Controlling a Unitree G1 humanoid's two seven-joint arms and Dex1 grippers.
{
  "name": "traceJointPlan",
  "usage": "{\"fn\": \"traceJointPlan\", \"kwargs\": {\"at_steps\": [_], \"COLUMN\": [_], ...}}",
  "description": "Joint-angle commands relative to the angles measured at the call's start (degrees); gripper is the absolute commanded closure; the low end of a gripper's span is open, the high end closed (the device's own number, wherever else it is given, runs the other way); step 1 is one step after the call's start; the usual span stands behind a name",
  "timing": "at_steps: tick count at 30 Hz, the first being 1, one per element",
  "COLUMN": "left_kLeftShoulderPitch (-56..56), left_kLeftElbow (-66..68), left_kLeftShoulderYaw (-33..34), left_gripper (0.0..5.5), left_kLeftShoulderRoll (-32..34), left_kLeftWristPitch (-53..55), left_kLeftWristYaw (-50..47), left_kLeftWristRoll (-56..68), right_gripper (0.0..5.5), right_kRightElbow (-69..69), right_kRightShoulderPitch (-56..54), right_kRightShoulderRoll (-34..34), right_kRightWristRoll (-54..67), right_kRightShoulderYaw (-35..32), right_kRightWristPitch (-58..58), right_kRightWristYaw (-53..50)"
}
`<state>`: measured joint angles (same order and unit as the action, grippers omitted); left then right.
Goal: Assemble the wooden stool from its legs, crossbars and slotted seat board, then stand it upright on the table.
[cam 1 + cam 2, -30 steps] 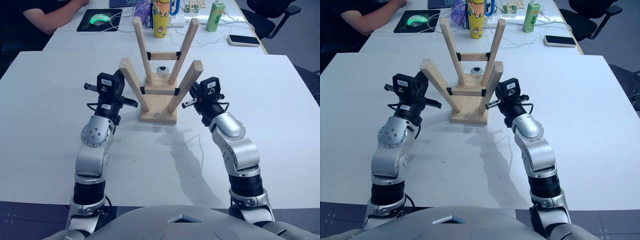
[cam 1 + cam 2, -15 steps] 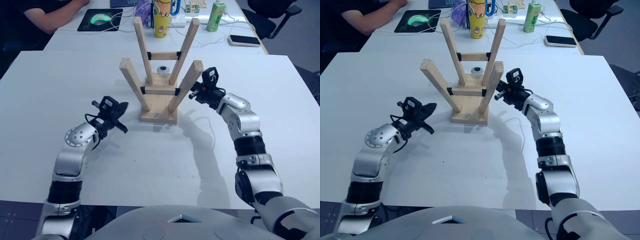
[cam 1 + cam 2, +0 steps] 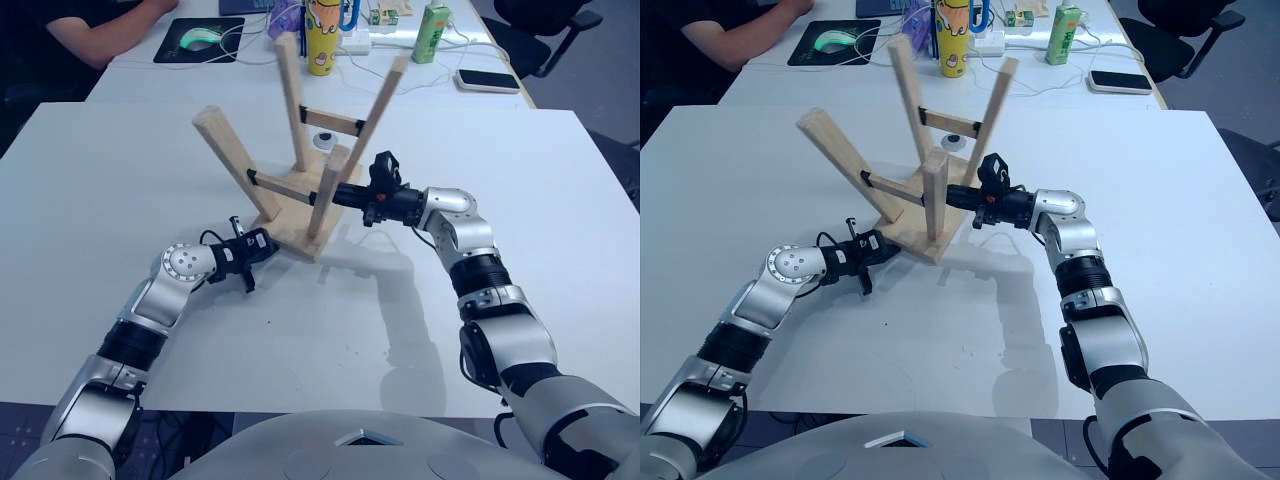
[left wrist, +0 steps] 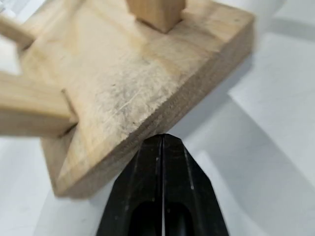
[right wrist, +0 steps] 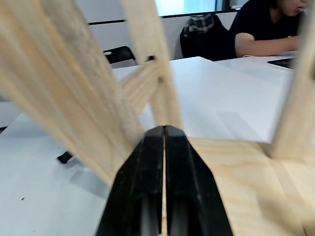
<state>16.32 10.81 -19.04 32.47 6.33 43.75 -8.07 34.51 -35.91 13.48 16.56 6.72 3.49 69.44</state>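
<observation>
The stool [image 3: 300, 190] stands legs-up and turned at an angle on the counter [image 3: 120, 160]. Both tools are closed and empty: the left tool [image 3: 264, 243] touches the seat board [image 3: 295, 238] edge, and the right tool [image 3: 340, 196] is against a leg. Turn it slowly, bracing that edge.

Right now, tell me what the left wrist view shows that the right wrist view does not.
Left wrist only: the seat board seen at its thick side edge, with the left gripper tip at it. Right wrist only: the long shafts of the legs, with the right gripper among them. Both: a shut gripper, seat board wood, the white table.
</observation>
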Motion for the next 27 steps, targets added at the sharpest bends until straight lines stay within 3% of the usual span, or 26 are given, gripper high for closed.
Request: {"fn": "traceJointPlan", "kwargs": {"at_steps": [1,6,13,16,22,27], "left_kLeftShoulderPitch": [0.7,0.9,-7.1,-12.2,-21.0,-22.0], "left_kLeftElbow": [3.8,3.2,-7.8,-13.6,-24.9,-27.2], "left_kLeftShoulderYaw": [-0.4,-0.4,2.7,5.0,8.8,7.8], "left_gripper": [5.5,5.5,5.5,5.5,5.5,5.5], "left_kLeftShoulderRoll": [-0.2,-1.9,-5.6,-7.1,-8.5,-12.3], "left_kLeftWristPitch": [-0.2,0.9,10.6,15.0,22.3,25.8], "left_kLeftWristYaw": [-0.3,-1.6,-11.2,-14.7,-18.2,-21.6], "left_kLeftWristRoll": [-1.6,-1.8,-3.1,-2.2,-0.8,-0.7], "right_gripper": [5.49,5.49,5.49,5.49,5.49,5.49], "right_kRightElbow": [-4.2,-6.5,-47.5,-56.6,-52.2,-34.7], "right_kRightShoulderPitch": [2.9,7.4,33.0,39.9,48.5,41.1], "right_kRightShoulderRoll": [-3.2,-5.0,-4.6,-2.9,4.2,7.5], "right_kRightWristRoll": [-1.2,-5.7,5.0,7.6,0.7,-7.5], "right_kRightShoulderYaw": [4.0,4.1,2.5,0.2,-11.0,-15.9], "right_kRightWristPitch": [1.1,0.6,18.6,22.0,15.0,6.9], "right_kRightWristYaw": [0.3,-12.6,-24.8,-28.1,-34.4,-43.3]}}
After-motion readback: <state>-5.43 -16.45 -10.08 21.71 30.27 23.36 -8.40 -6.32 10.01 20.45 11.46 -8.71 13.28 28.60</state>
